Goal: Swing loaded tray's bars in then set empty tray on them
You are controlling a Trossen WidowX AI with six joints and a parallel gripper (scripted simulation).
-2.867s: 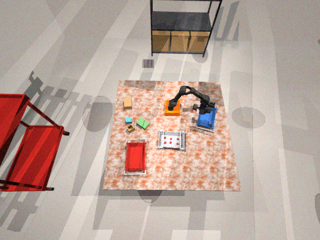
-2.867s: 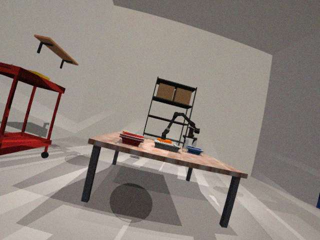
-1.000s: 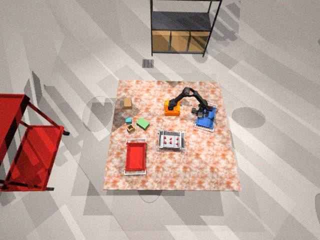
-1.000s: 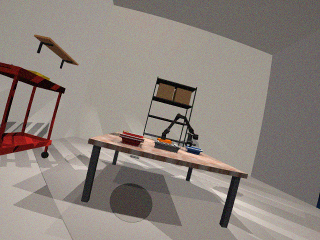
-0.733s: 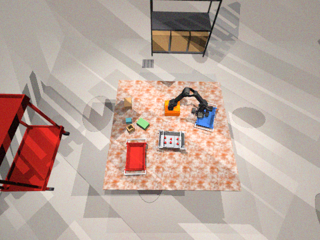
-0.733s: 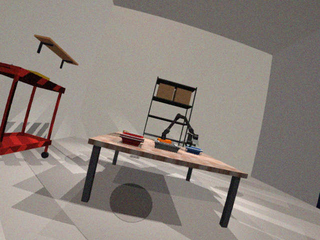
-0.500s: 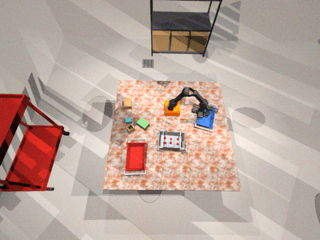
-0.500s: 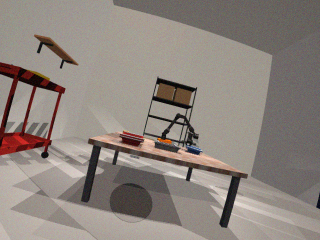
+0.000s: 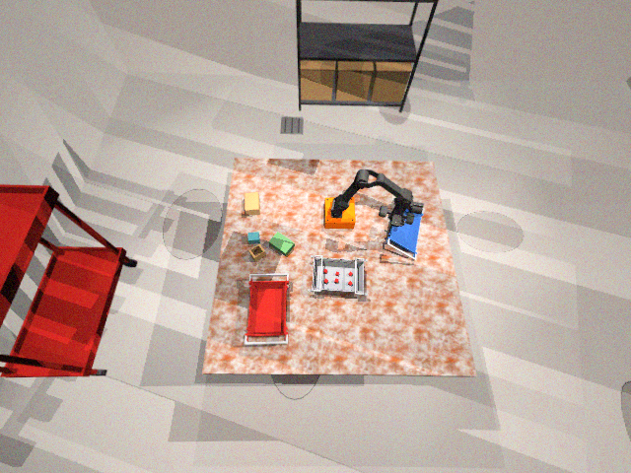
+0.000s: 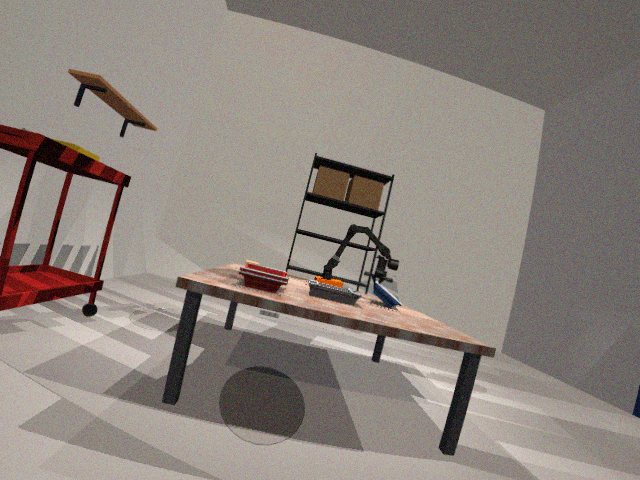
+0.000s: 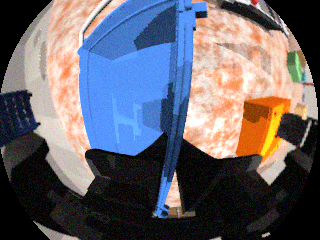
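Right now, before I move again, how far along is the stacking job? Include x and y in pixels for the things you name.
Looks done: both bars (image 9: 319, 275) appear swung in over the grey tray (image 9: 337, 290) (image 10: 333, 294) (image 11: 267, 19) with red blocks (image 9: 336, 273).
In hand: the gripper (image 9: 399, 220) (image 10: 381, 277) (image 11: 170, 136) grips the blue tray (image 9: 404, 236) (image 10: 386, 295) (image 11: 125, 90) by its edge, steeply tilted, off to one side.
Left: carry it over, level it on the bars, release.

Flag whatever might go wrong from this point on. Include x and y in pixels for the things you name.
The end effector (image 9: 402, 218) (image 11: 170, 136) pinches the blue tray (image 9: 404, 235) (image 10: 386, 294) (image 11: 130, 95) by one side wall only, and the tray hangs steeply tilted, so it could swivel or slip.

The grey tray (image 9: 336, 291) (image 10: 333, 294) has its red-topped load inside; if the blue one arrives this tilted, a low edge might catch it or drop inside.
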